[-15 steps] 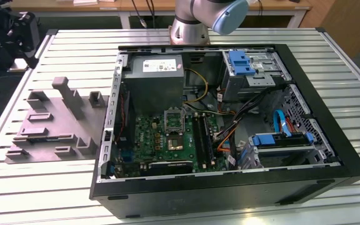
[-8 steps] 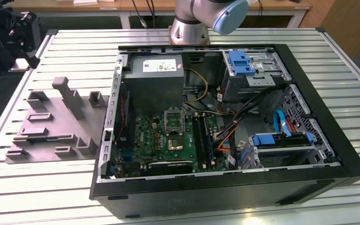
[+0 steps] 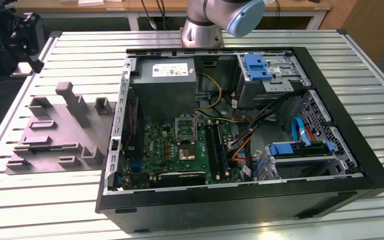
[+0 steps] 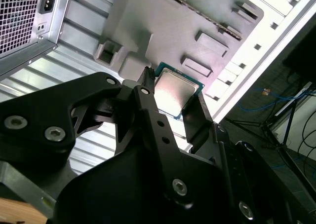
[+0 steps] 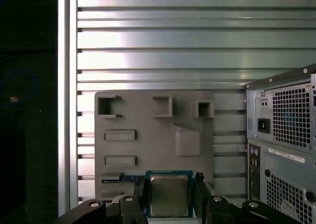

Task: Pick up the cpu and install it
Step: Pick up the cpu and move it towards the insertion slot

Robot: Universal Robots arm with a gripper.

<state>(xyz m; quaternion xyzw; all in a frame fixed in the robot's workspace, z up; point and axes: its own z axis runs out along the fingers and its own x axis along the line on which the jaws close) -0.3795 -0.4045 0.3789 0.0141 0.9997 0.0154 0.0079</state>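
Presently pinching the thin silvery-beige square cpu (image 5: 169, 198) edgewise in my black gripper (image 5: 170, 184) over the grey plastic tray (image 5: 143, 150); level, gentle squeeze advised.

In the second wrist view the fingers (image 4: 150, 108) of the gripper (image 4: 170, 84) cover two sides of the cpu (image 4: 178, 88), so the contact itself, probably firm, is hidden. In the first wrist view the cpu (image 5: 169, 194) is cut by the picture's edge and hides one edge of the grey tray (image 5: 148, 115).
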